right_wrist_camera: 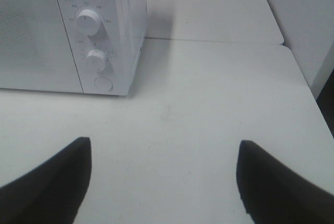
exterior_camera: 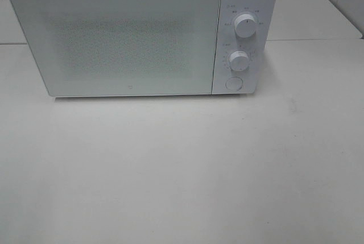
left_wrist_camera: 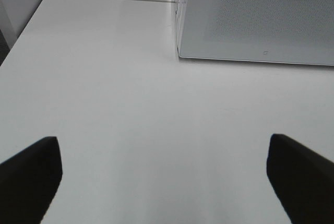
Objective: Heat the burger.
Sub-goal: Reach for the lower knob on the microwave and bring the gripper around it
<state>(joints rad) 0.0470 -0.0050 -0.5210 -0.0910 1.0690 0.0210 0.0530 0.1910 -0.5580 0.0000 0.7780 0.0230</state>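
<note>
The burger is out of view in every frame. A white microwave [exterior_camera: 131, 36] stands at the back of the white table with its door shut; its frosted door hides whatever is inside. In the left wrist view my left gripper [left_wrist_camera: 164, 174] hangs open over bare table, its dark fingers [left_wrist_camera: 28, 174] wide apart, with the microwave's door [left_wrist_camera: 255, 18] ahead of it. My right gripper [right_wrist_camera: 164, 182] is open too, nothing between its fingers [right_wrist_camera: 49, 187], facing the microwave's control panel [right_wrist_camera: 94, 41]. Neither arm appears in the exterior high view.
The panel carries an upper knob [exterior_camera: 245, 26], a lower knob [exterior_camera: 239, 60] and a round button [exterior_camera: 233, 83]. A seam between two tabletops [exterior_camera: 318, 40] runs behind the microwave. The table's right edge [right_wrist_camera: 308, 85] drops off beside a wall.
</note>
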